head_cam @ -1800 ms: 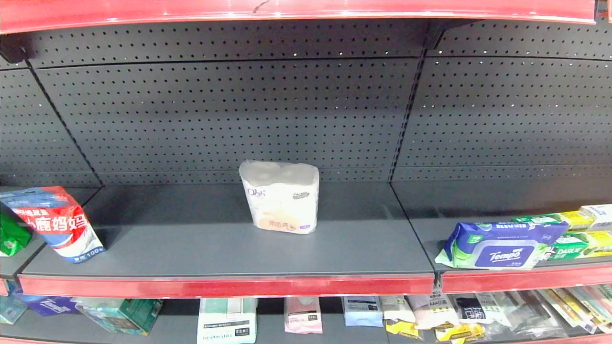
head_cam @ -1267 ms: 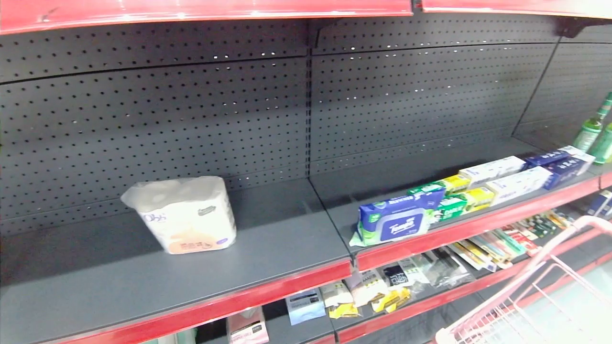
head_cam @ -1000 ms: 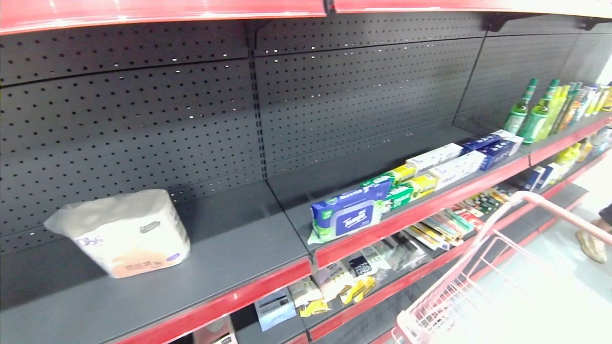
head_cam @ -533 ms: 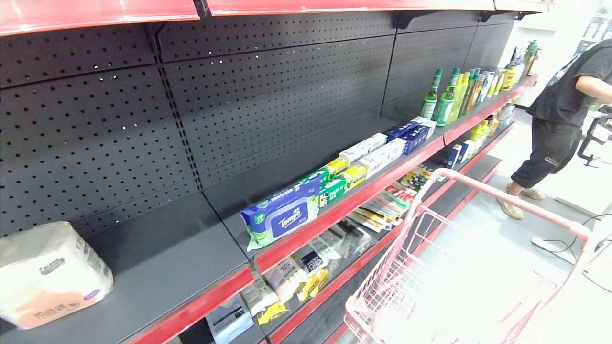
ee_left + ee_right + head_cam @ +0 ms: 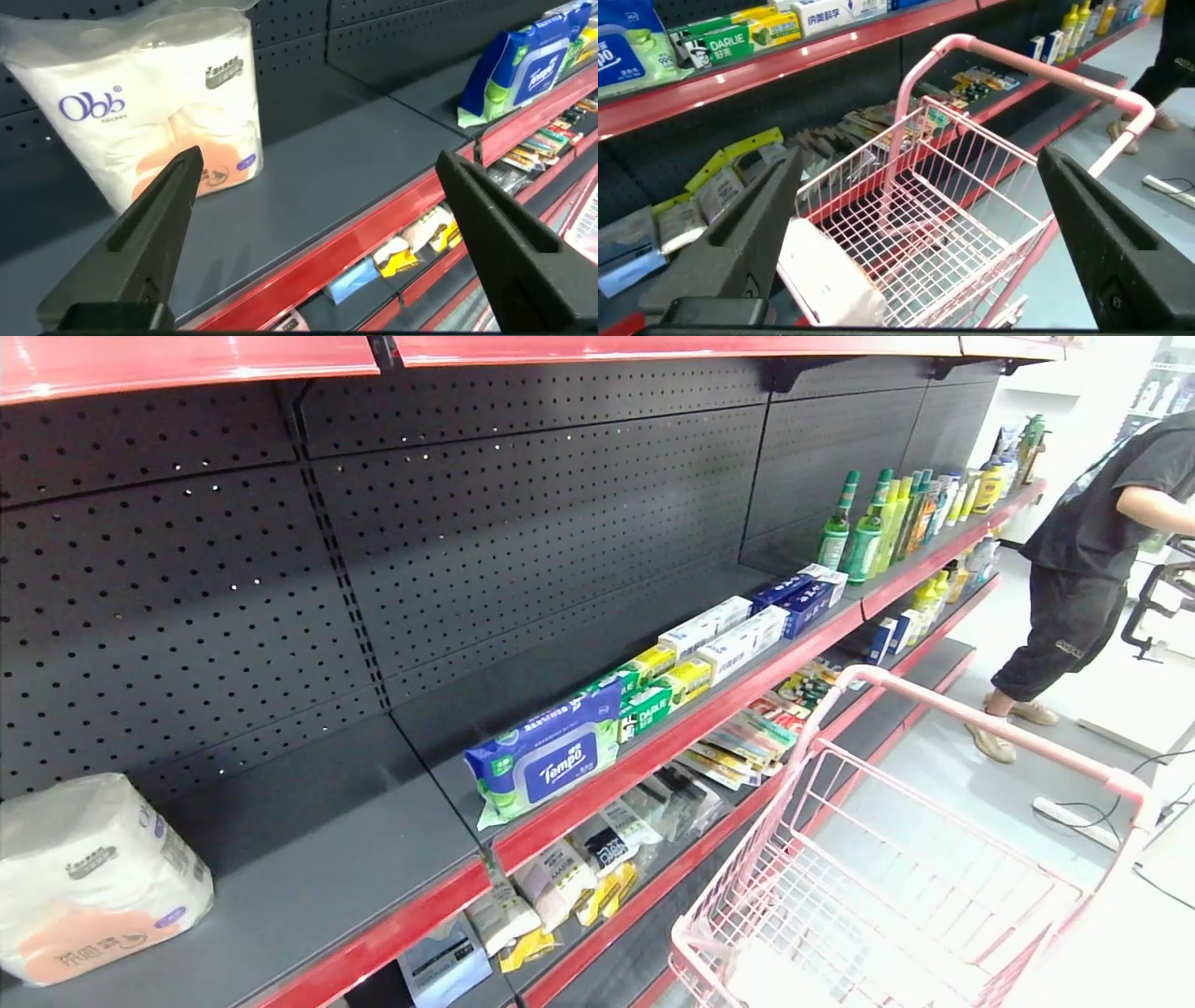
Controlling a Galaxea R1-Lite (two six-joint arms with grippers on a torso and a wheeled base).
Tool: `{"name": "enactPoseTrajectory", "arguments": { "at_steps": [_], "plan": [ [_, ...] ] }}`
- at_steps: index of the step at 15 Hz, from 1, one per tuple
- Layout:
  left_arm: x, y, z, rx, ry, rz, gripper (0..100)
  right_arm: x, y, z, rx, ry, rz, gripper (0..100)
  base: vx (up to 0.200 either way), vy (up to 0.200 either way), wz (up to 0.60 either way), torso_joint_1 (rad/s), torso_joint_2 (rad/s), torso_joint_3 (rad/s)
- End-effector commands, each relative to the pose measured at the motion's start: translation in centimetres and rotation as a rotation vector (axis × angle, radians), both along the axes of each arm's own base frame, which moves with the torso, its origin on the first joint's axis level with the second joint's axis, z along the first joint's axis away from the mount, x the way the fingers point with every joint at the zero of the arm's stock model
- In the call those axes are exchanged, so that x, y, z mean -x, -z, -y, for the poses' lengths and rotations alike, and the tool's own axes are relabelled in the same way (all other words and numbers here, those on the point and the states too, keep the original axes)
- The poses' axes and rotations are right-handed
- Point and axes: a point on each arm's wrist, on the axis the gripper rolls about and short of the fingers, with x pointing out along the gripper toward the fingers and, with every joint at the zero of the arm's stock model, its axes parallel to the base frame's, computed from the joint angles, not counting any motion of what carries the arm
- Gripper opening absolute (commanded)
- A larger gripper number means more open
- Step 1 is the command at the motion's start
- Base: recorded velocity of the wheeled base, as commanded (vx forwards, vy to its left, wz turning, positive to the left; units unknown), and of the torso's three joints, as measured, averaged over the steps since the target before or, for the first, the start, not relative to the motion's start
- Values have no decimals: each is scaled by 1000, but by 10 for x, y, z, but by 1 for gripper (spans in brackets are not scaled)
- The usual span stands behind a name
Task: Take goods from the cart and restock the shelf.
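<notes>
A pink wire cart (image 5: 935, 706) stands in front of the shelf at the lower right. A white package (image 5: 827, 273) lies in its basket, below my right gripper (image 5: 920, 238), which is open and holds nothing. On the dark shelf board (image 5: 308, 859) a white pack of toilet paper rolls (image 5: 93, 882) stands at the far left. My left gripper (image 5: 318, 238) hovers open over the shelf's front edge, a little in front of that pack (image 5: 149, 103).
A blue wet-wipes pack (image 5: 546, 761) and a row of toothpaste boxes (image 5: 709, 644) lie along the shelf to the right, with green bottles (image 5: 864, 527) farther on. Small packets (image 5: 597, 863) fill the lower shelf. Bare board lies between the toilet paper and the wipes.
The head camera has swung to the right, so the toilet paper pack slid to the picture's left edge and the cart came into view. The goods themselves have not moved.
</notes>
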Motion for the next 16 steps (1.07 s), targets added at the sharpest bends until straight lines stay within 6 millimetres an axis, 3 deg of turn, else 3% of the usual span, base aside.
{"name": "enactPoseTrajectory", "arguments": {
  "at_steps": [1, 5, 14, 15, 16],
  "plan": [
    [0, 0, 0, 0, -1, 0, 100, 0, 0, 0, 1, 0, 1, 100, 0, 0, 0, 0, 0, 0],
    [0, 0, 0, 0, -1, -2, 100, 0, 0, 0, 1, -2, -2, 100, 0, 0, -450, 5, -1, 2],
    [0, 0, 0, 0, -1, 0, 100, 0, -1, 0, 9, -9, 1, 100, 0, 0, 0, 0, 0, 0],
    [0, 0, 0, -1, -1, -2, 100, 1, -45, -1, 4, -101, 36, 100, 0, 0, 0, 0, 0, 0],
    [0, 0, 0, 0, -1, 0, 100, -17, -104, -1, -78, -99, 5, 100, 0, 0, 0, 0, 0, 0]
  ]
}}
